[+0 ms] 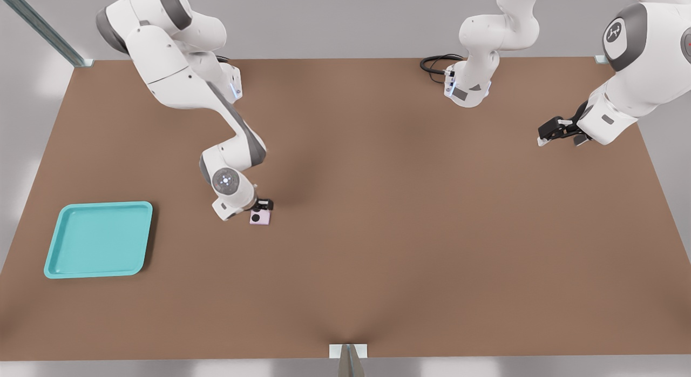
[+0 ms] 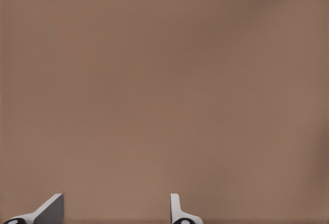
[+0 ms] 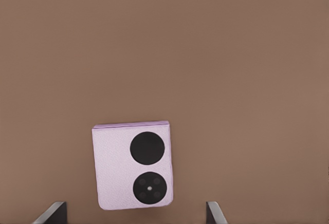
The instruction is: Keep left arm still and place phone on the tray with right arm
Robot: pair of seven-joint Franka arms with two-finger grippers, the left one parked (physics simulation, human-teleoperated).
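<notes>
The pale pink-lilac phone (image 1: 260, 218) lies flat on the brown table, left of centre in the front view, its two black camera circles facing up. My right arm's gripper (image 1: 263, 206) hangs low just behind and above it. In the right wrist view the phone (image 3: 132, 166) sits between the two spread fingertips (image 3: 52, 212), neither of which touches it, so the gripper (image 3: 134, 217) is open. The turquoise tray (image 1: 100, 239) rests empty near the front view's left edge, well apart from the phone.
The parked arm's gripper (image 1: 561, 129) hovers over the table at the front view's right. A black cable loop (image 1: 434, 64) lies at the back edge. A metal bracket (image 1: 348, 351) marks the front edge. Bare brown table (image 2: 164, 90) fills the left wrist view.
</notes>
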